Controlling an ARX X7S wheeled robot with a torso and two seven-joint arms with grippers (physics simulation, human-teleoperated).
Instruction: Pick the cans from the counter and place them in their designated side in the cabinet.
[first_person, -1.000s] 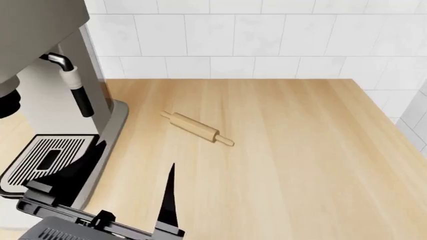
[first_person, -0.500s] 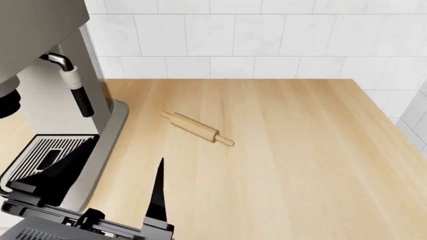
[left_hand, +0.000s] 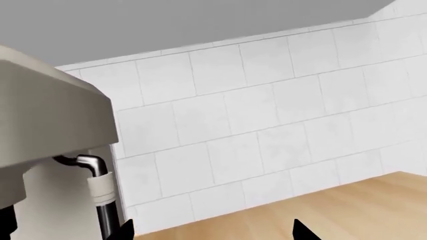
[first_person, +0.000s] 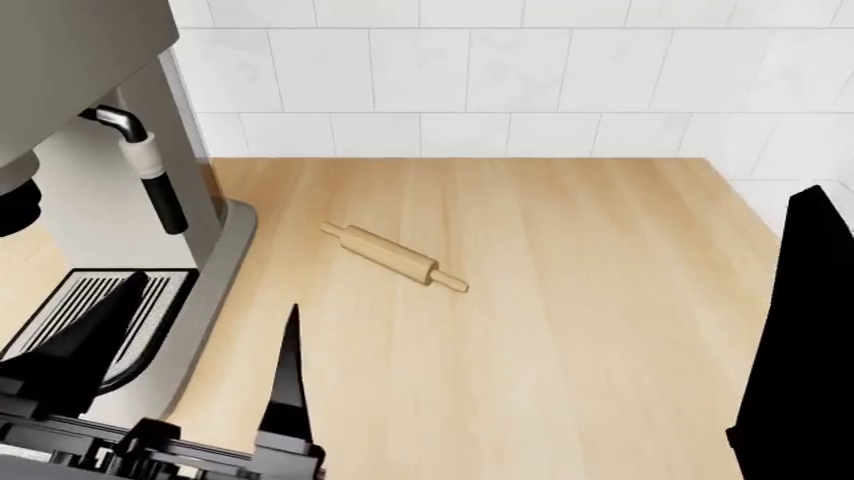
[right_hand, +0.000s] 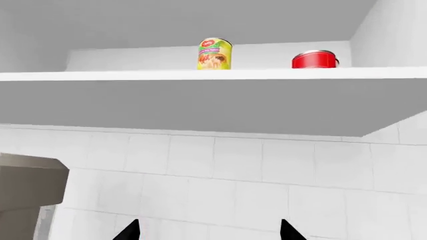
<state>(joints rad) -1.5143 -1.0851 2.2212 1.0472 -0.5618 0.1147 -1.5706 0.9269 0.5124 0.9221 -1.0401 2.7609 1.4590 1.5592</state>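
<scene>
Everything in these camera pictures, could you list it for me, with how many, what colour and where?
Rolling pin: one, pale wood, lying on the counter right of the coffee machine.
Coffee machine: one, grey and silver, at the counter's left end.
Counter: one, light wood grain, against the tiled wall.
Wall tiles: many, white, behind the counter.
Yellow-green can: one, upright on the cabinet shelf.
Red can: one, on the same shelf, apart from the other.
Cabinet shelf: one, white, above the tiles.
Left gripper: one, black, open, over the counter by the coffee machine.
Right gripper: one, black, open, pointing towards the shelf.
</scene>
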